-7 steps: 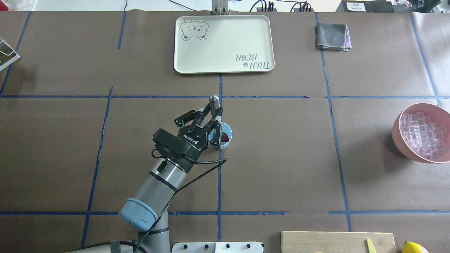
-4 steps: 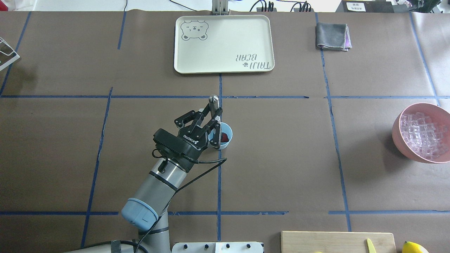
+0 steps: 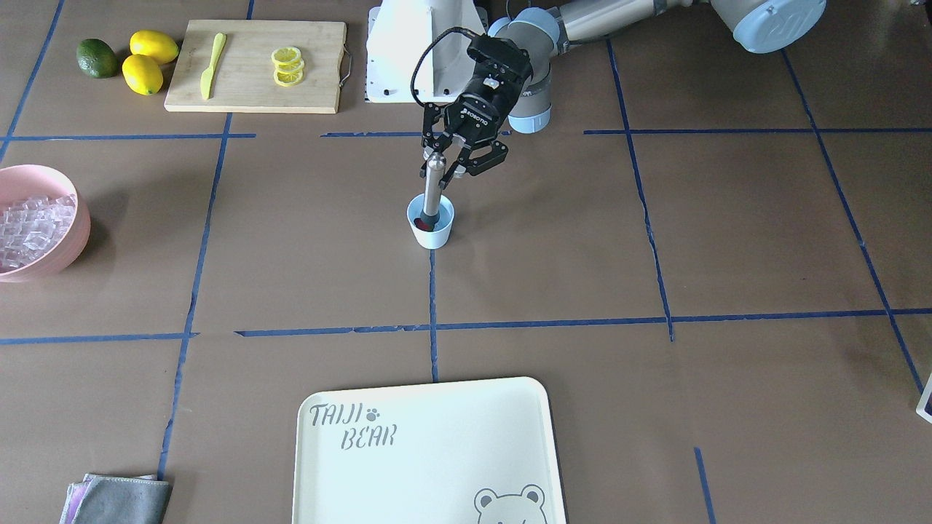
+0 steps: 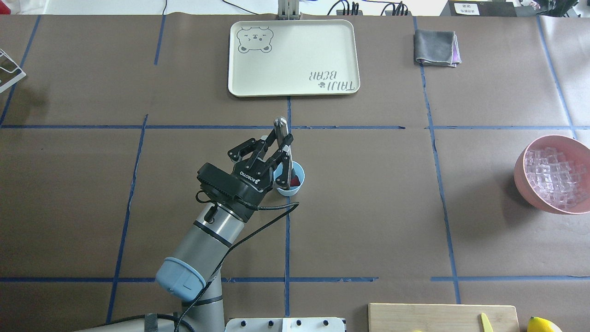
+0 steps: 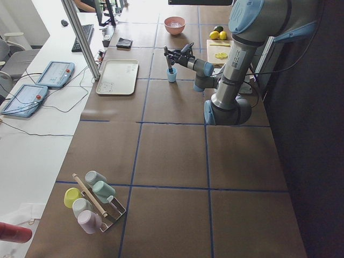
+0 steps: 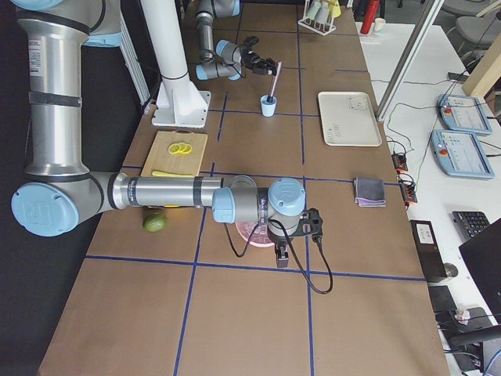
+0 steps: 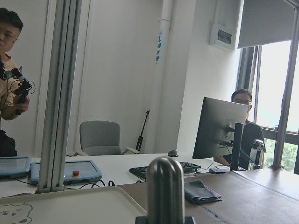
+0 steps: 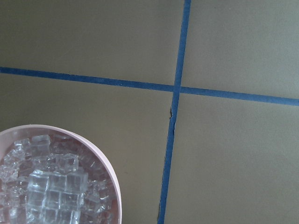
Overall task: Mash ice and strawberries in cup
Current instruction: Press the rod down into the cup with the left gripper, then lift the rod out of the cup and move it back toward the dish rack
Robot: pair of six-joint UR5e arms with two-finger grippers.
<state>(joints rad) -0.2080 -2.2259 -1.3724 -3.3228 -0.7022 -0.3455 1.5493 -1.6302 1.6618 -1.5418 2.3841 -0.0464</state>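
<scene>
Strawberry (image 4: 297, 180) half-hidden in cup (image 4: 300, 169) | left gripper (image 4: 282, 147) clamps pestle (image 4: 280, 124) | right gripper (image 6: 279, 244) open

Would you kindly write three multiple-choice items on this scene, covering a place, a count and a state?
1. The pile of clear ice cubes lies: A in the pink bowl; B in the light blue plastic cup; C in the left gripper.
2. Whole yellow lemons beside the wooden cutting board: A none; B two; C five.
3. The left gripper is: A open; B shut on the cup; C shut on the steel muddler.
A: cubes fill the bowl. B: two lie there. C: it clamps the muddler standing in the cup.
</scene>
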